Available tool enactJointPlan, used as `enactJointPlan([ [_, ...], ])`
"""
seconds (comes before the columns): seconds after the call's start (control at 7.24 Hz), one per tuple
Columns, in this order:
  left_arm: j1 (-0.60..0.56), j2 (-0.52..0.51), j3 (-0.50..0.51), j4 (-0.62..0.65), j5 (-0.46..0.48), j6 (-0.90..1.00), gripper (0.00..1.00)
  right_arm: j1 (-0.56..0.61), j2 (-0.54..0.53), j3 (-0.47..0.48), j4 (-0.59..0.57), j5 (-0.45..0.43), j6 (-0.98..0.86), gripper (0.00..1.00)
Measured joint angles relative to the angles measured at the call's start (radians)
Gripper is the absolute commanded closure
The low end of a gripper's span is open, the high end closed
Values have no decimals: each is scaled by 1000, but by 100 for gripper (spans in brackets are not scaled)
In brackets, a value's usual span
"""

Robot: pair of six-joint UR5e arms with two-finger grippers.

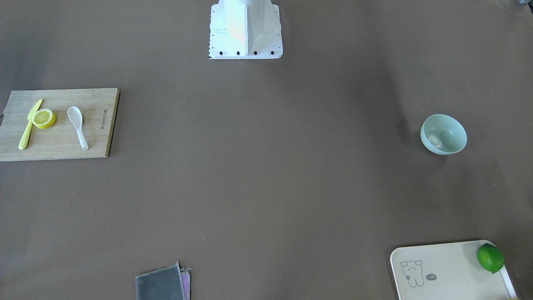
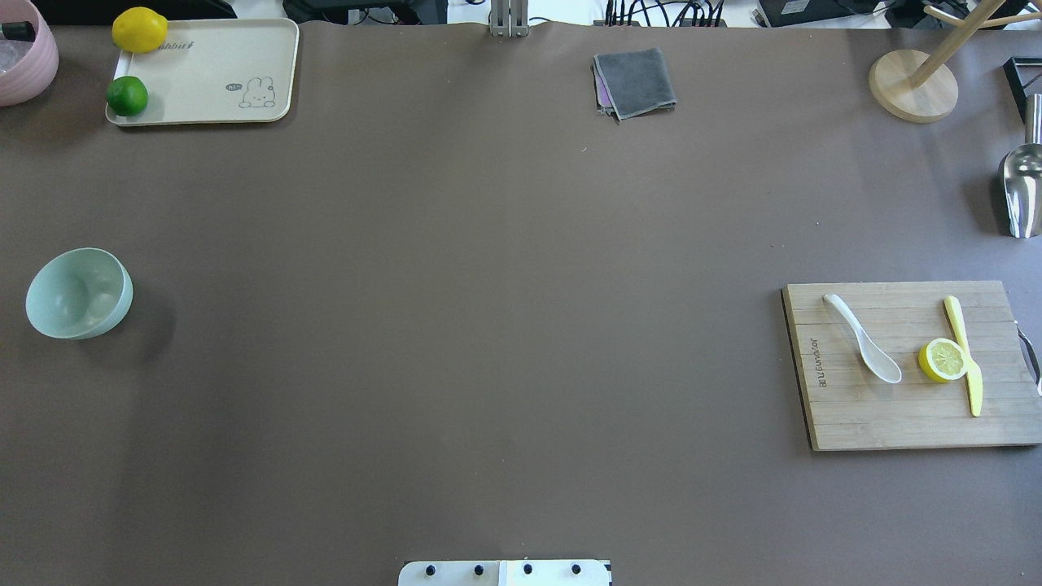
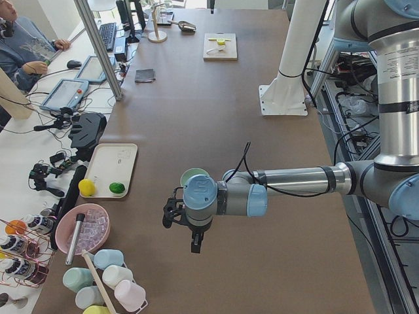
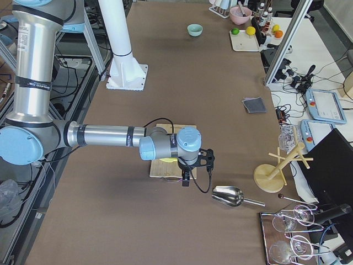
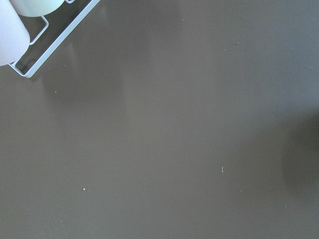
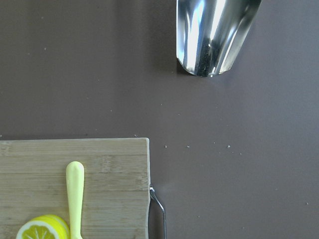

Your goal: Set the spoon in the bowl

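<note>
On the board [image 2: 895, 423] at 3 o'clock overhead, the spoon [image 2: 861, 348] aims its handle at 11; pinch it crosswise, clear of the lemon half [image 2: 943, 360]; jaws' width: cannot tell.

The table [image 2: 488, 285] is lit brightly and evenly by diffuse light from above. A soft, blurred shadow is cast beside the bowl [image 2: 79, 293], on the side toward the table's middle and the robot, and it is seen in both the overhead and the front-facing view. The base [image 1: 245, 29] is overexposed and looks white. Hard white glare is reflected in the scoop [image 6: 217, 35]. The board [image 2: 855, 415] is rendered sharp, with straight edges. Broad, faint shadows are spread across the left wrist view.
</note>
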Motion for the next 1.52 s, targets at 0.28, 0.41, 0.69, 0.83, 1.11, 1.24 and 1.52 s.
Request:
enactJointPlan([
  [0.28,0,-1,-17,3,0,-4,2,4,0,1,0,-1,0,0],
  [0.41,0,0,-22,4,0,-5,2,5,1,1,0,-1,1,0],
  [0.69,0,13,-31,0,-1,-4,2,5,5,1,0,-1,1,0],
  [0.83,-1,18,-41,-4,-5,-6,2,5,7,0,0,-1,1,0],
  [1.11,0,21,-53,-10,-7,-8,2,4,10,-2,0,-1,1,0],
  [1.24,1,20,-58,-11,-10,-9,2,4,11,-3,0,-1,2,0],
  [1.52,2,20,-66,-15,-13,-7,2,4,13,-5,0,-1,2,0],
])
